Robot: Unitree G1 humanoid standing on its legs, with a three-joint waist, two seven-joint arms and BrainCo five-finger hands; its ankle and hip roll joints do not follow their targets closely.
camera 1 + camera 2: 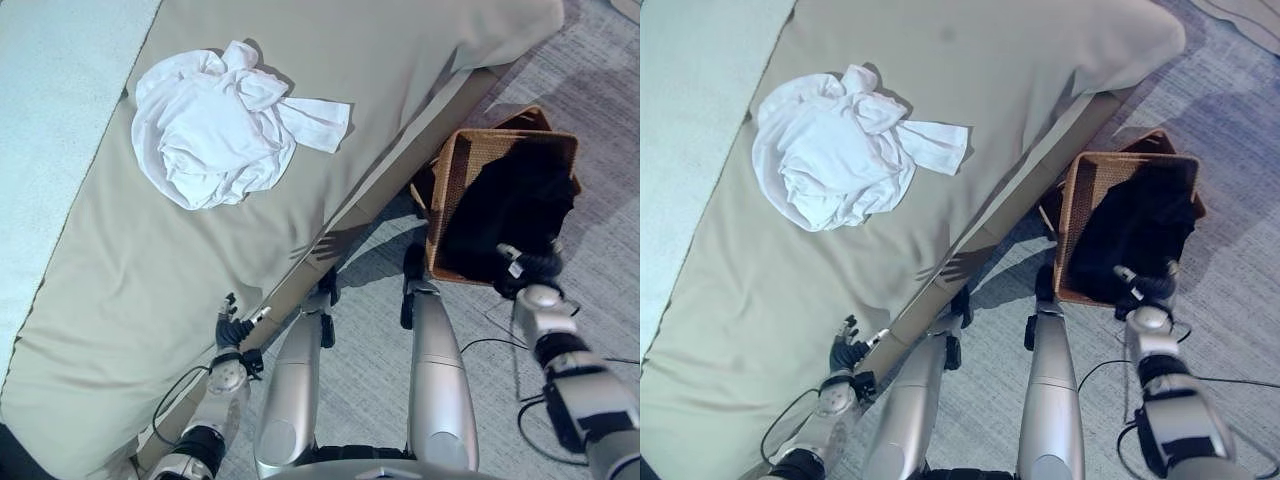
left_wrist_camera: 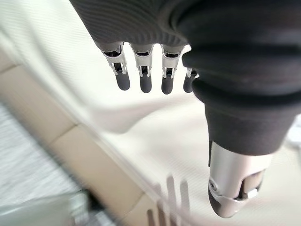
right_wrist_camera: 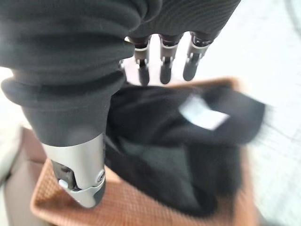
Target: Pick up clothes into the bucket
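A crumpled white garment (image 1: 225,125) lies on the beige bed (image 1: 400,70), far from both hands. A brown wicker basket (image 1: 449,195) stands on the floor to the right of the bed, with a black garment (image 1: 515,205) lying inside it. My right hand (image 1: 527,268) hovers at the basket's near edge, fingers (image 3: 162,70) straight above the black garment (image 3: 178,141), holding nothing. My left hand (image 1: 232,335) is low at the bed's near edge, its fingers (image 2: 143,77) straight over the beige cover, also holding nothing.
A pale sheet (image 1: 50,100) covers the bed's left side. The bed's tan frame (image 1: 395,165) runs diagonally between the mattress and the grey carpet (image 1: 600,90). A second brown piece (image 1: 525,118) shows behind the basket.
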